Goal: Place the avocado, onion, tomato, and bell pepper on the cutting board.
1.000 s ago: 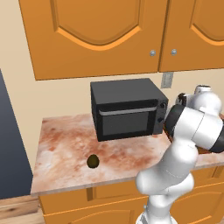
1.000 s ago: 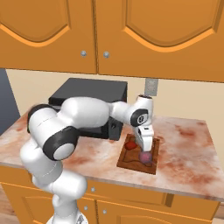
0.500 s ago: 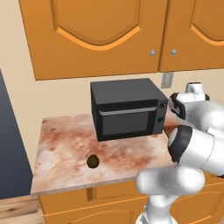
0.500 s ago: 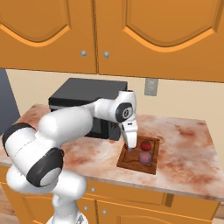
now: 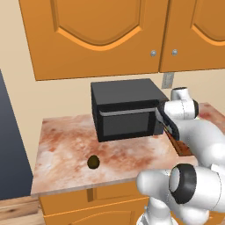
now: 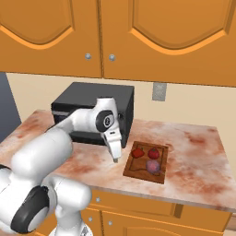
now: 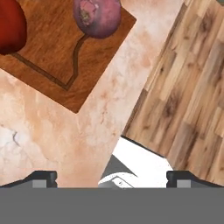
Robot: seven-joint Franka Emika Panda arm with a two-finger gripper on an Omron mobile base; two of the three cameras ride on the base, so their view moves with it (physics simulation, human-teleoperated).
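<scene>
The avocado [image 5: 93,162] lies alone on the counter, in front of the microwave and far left of the board. On the cutting board [image 6: 138,167] sit the onion [image 6: 152,166], the tomato [image 6: 153,152] and the bell pepper [image 6: 137,152]. My gripper [image 6: 115,156] hangs fingers-down over the counter just left of the board, open and holding nothing. In the hand view the gripper [image 7: 111,177] has its tips far apart. That view also shows the onion [image 7: 96,15] and a red item [image 7: 8,26] on the cutting board's [image 7: 57,61] corner.
A black microwave [image 6: 94,113] stands at the back of the counter, close behind my hand. Wall cabinets [image 6: 115,32] hang above. The counter's front edge drops to a wooden floor [image 7: 192,96]. Bare counter [image 6: 198,156] lies right of the board.
My arm has swung left, off the board and away from the onion, which stays on the board. The fingers have spread a little wider.
</scene>
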